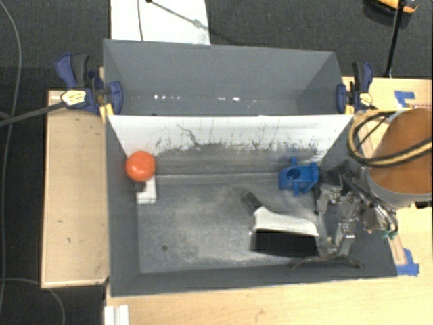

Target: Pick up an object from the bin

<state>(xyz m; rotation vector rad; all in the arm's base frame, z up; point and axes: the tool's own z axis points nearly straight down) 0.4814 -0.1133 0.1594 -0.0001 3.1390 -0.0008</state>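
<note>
Camera view | pincer [333,248] is seen low in the bin's [196,232] right front corner, just beside a black-and-white brush [284,239] | opening cannot be told; nothing is seen held | pick is judged not yet done: grasp and lift are left

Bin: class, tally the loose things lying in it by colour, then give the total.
Orange: 1, ball
White: 1, small block
Blue: 1, plastic piece
White-and-black: 1, brush
Total: 4
</note>
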